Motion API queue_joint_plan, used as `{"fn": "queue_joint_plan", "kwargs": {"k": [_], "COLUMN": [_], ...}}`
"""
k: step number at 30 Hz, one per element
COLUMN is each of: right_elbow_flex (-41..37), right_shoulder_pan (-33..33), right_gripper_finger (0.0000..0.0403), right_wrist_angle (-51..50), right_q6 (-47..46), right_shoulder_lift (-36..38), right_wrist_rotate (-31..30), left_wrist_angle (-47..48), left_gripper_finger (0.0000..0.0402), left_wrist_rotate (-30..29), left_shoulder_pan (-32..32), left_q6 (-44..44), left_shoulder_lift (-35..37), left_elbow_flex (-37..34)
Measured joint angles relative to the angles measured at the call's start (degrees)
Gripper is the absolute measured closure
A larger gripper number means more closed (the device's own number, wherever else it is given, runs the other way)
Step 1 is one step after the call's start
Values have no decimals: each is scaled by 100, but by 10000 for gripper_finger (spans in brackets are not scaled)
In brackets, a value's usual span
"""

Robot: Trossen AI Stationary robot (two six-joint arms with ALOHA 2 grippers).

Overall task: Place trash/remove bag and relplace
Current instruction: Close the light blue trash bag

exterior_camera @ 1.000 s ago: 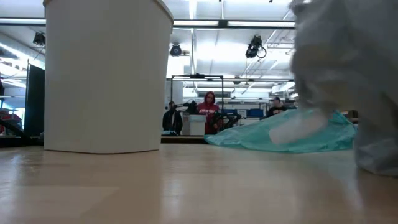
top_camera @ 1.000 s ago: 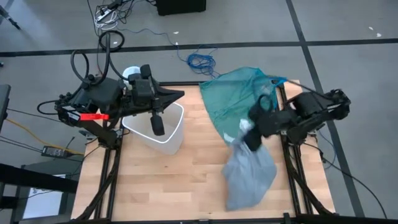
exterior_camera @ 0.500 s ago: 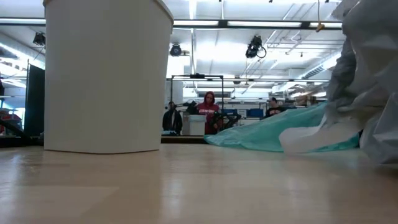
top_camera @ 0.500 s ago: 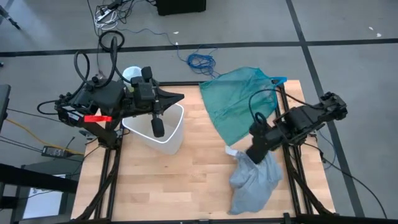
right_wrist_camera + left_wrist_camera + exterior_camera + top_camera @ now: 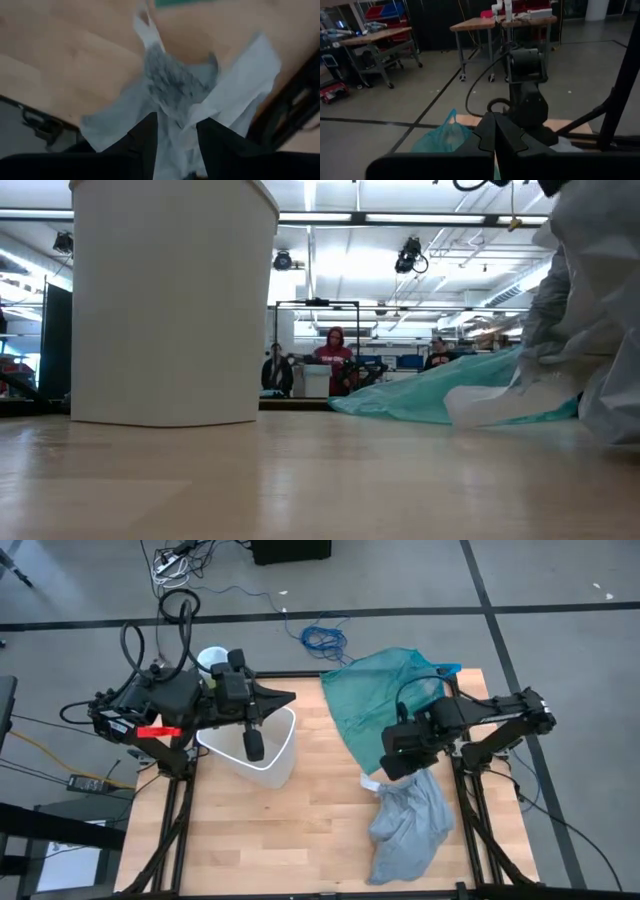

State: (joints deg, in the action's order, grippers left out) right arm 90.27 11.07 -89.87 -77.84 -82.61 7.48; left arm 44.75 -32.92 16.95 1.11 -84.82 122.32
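While the left gripper (image 5: 252,745) hangs pressed together over the white bin (image 5: 262,748) at the frame's centre left, nothing there is being worked. Further right, the right gripper (image 5: 398,762) has its fingers (image 5: 145,135) closing on the bag (image 5: 410,825), whose grey bulk lies crumpled on the table (image 5: 300,830) at lower right, beside the teal bag (image 5: 375,700). I'd say the liner is being gathered; next it wants its white drawstring pulled up to close it.

- Teal-green translucent plastic bag (image 5: 378,700): spread flat at table's far right.
- Light wooden table top (image 5: 300,830).
- Blue coiled cable (image 5: 323,638) on grey floor beyond table.
- 3 ppl (image 5: 335,358) in bkgd.
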Motion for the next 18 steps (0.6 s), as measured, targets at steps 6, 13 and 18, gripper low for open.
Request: {"fn": "queue_joint_plan", "kwargs": {"k": [6, 13, 18], "right_elbow_flex": [-438, -718, -720], "right_shoulder_pan": [-110, -692, -1275], "right_gripper_finger": [287, 298, 302], "right_wrist_angle": [-5, -20, -10], "right_q6": [-181, -322, 278], "right_shoulder_lift": [46, 48, 43], "right_wrist_rotate": [-389, -1337, -2161], "left_wrist_angle": [371, 800, 892], "left_gripper_finger": [396, 396, 396], "left_wrist_rotate": [95, 104, 103], "left_shoulder_pan": [2, 2, 2], "left_q6": [-283, -483, -794], "left_shoulder_lift": [0, 2, -36], "left_elbow_flex": [0, 0, -190]}}
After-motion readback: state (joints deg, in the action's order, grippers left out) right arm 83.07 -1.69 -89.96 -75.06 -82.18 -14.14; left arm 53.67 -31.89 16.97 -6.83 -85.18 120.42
